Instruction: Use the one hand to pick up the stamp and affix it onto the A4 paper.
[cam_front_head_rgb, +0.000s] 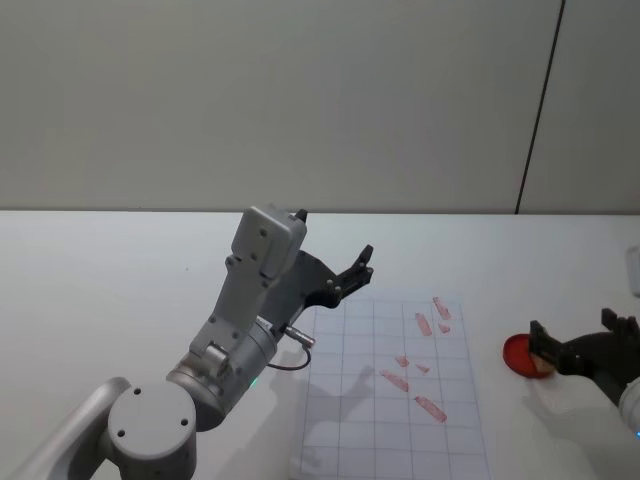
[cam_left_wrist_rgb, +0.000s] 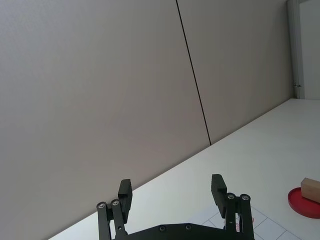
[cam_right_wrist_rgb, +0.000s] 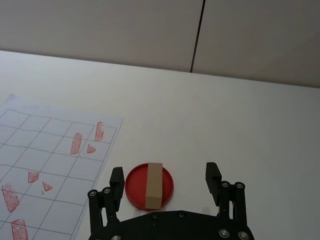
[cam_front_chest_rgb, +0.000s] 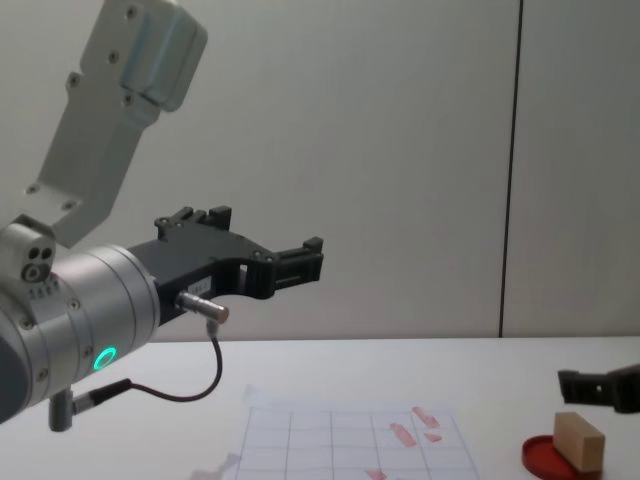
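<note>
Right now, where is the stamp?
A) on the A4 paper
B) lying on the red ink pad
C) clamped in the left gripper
B: the stamp lies on the red ink pad, untouched between the open fingers of the right gripper.

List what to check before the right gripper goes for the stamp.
1. Right gripper open wide enough for the stamp: ok.
2. Stamp lying on the red ink pad, lined up between the two fingers in the right wrist view: ok.
3. Gripper lowered around the stamp: not ok; in the chest view it hangs higher than the stamp.
4. A4 paper has free squares among the red marks: ok.
5. Left gripper out of the path to the paper: cannot tell; it is open, empty and raised near the paper's left edge.
</note>
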